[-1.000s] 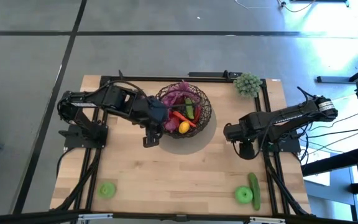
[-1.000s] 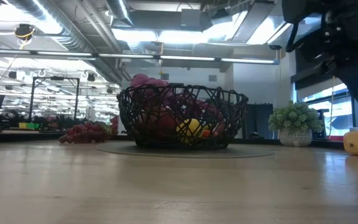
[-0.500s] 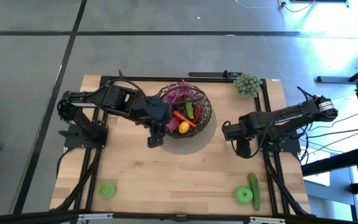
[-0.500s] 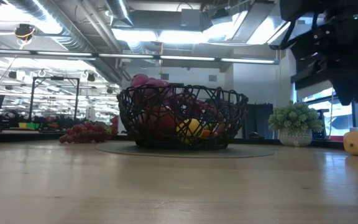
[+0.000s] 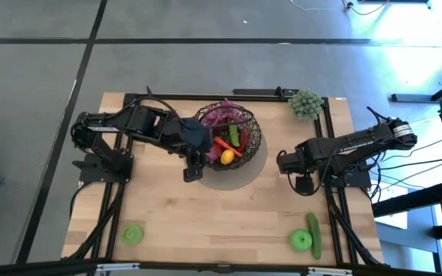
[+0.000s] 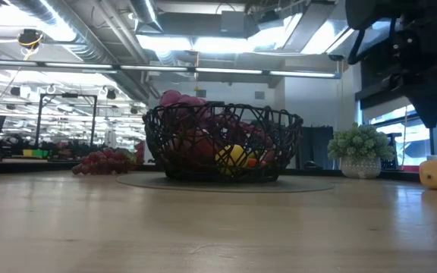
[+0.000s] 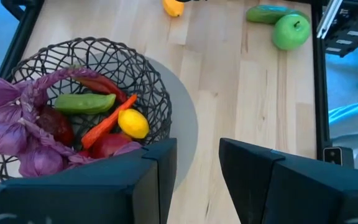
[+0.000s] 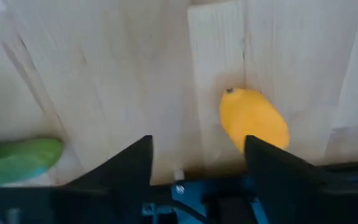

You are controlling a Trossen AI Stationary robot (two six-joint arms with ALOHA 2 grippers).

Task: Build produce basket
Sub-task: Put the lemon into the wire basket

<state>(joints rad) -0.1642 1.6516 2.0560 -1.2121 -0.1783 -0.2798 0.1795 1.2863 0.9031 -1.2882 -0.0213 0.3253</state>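
Yellow lemon (image 8: pixel 254 118) lies loose on the table (image 5: pixel 229 215), just ahead of the right claw (image 8: pixel 197 149), whose fingers stand parted and empty, straddling bare wood beside it. That's the nearer arm by far; the lemon's long axis looks slightly slanted to the finger gap. Left claw (image 7: pixel 197 162) hangs empty, slightly apart, at the basket's (image 5: pixel 253 130) seven o'clock rim. Green apples and a cucumber wait near the front edge.

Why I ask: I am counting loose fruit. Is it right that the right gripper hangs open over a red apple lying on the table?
Not quite. The right gripper does hang open over the table, but the fruit below it is a yellow lemon, not a red apple. The right wrist view shows this; the rest is right.
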